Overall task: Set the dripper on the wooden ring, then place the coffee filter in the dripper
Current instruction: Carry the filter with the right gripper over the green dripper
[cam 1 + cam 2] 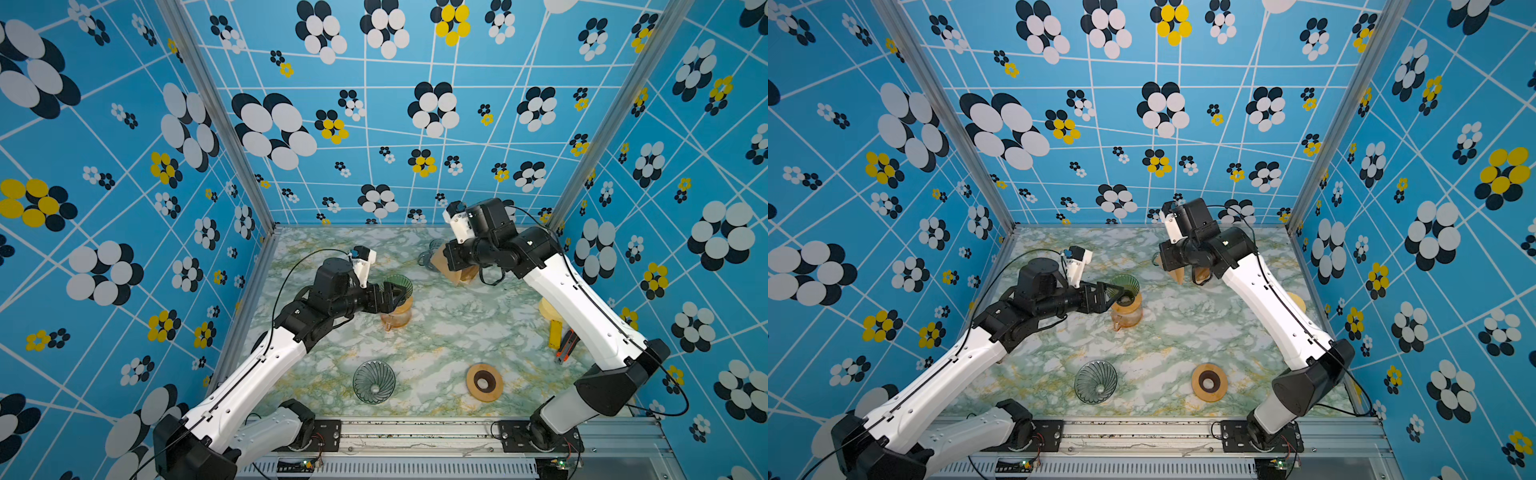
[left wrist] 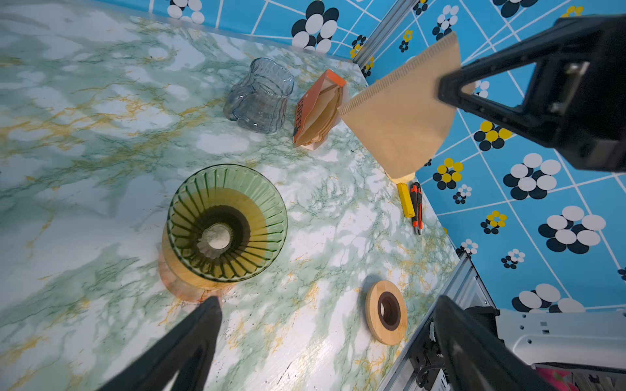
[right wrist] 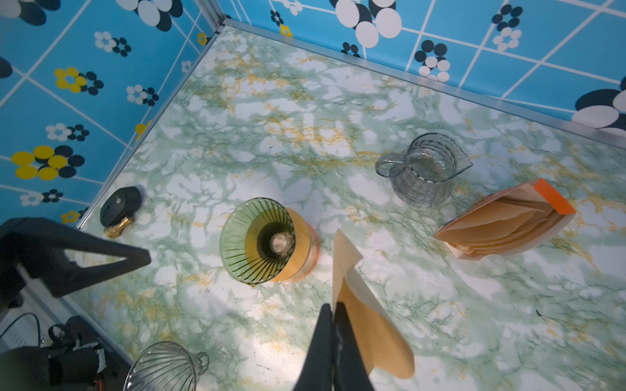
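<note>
Coffee filter [image 3: 371, 325] is hanging in the air over the far right part of the desk [image 3: 440, 304], pinched flat by the right end effector [image 3: 333, 308], whose jaws are fully closed on the paper. Its long axis is running from the wide serrated edge to the pointed tip; the tip seems to be pointing down toward the desk, though the exact tilt is hard to call. Green dripper [image 3: 257, 240] is sitting open side up on an amber server [image 2: 189, 287], well apart from the filter, to the left in both top views and a bit nearer the robot bases. So the right arm is likely needing to carry it leftward, tip first. Left end effector [image 2: 327, 303] is gaping wide open, holding nothing and hovering just beside the dripper. It is the nearer arm but empty.
</note>
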Controlling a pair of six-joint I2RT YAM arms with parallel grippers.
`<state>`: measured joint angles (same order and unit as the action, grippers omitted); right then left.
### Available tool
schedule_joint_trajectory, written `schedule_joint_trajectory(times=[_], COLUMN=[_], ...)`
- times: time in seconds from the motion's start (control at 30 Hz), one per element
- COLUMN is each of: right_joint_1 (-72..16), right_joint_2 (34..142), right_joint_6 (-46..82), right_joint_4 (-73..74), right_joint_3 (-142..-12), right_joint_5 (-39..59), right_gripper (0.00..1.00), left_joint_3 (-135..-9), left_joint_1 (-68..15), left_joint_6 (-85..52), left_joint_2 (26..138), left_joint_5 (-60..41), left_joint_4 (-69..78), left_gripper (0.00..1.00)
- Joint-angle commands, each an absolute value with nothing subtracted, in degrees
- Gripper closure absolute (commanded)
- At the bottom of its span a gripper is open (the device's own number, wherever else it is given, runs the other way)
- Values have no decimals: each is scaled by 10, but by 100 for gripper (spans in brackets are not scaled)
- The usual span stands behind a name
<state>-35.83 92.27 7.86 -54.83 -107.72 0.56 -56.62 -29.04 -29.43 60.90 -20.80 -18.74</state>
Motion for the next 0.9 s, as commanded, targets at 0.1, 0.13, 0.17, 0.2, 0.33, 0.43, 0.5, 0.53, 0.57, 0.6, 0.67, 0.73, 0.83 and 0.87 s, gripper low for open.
schedule_joint_trajectory(times=[0.1, 0.13, 0.17, 0.2, 0.33, 0.43, 0.5, 0.53, 0.57, 0.6, 0.67, 0.73, 0.83, 0.87], right_joint_1=[-411, -419, -425, -431, -451, -460, -462, -462, -463, -464, -466, -468, -473, -474], right_joint_2=[999, 1011, 1023, 1034, 1081, 1119, 1145, 1158, 1171, 1181, 1197, 1210, 1224, 1230], right_joint_6=[50, 50, 50, 51, 62, 70, 71, 73, 74, 73, 71, 69, 65, 66], right_joint_4=[-663, -668, -673, -674, -691, -716, -736, -749, -761, -771, -785, -794, -808, -813], right_joint_3=[-1182, -1195, -1208, -1217, -1270, -1322, -1356, -1375, -1392, -1404, -1426, -1439, -1453, -1460], right_joint_5=[-9, -11, -13, -16, -35, -43, -45, -46, -47, -47, -47, -44, -41, -42], right_gripper=[96, 96, 96, 96, 96, 96, 96, 96, 96, 96, 96, 96, 96, 96], left_joint_3=[-531, -525, -519, -514, -486, -478, -475, -475, -475, -476, -481, -490, -500, -502], left_joint_1=[-259, -259, -259, -258, -258, -259, -258, -258, -258, -258, -258, -258, -258, -258], left_joint_6=[-298, -293, -289, -286, -281, -281, -280, -280, -279, -278, -276, -274, -273, -274], left_joint_2=[572, 568, 565, 562, 552, 548, 546, 545, 544, 543, 541, 542, 546, 548], left_joint_5=[-227, -227, -224, -221, -215, -214, -214, -211, -208, -206, -199, -192, -186, -187], left_joint_4=[-197, -194, -192, -190, -171, -170, -170, -173, -175, -177, -182, -188, -188, -187], left_gripper=[1, 1, 1, 1, 1, 1, 1, 1, 1, 1, 1, 1, 1, 1])
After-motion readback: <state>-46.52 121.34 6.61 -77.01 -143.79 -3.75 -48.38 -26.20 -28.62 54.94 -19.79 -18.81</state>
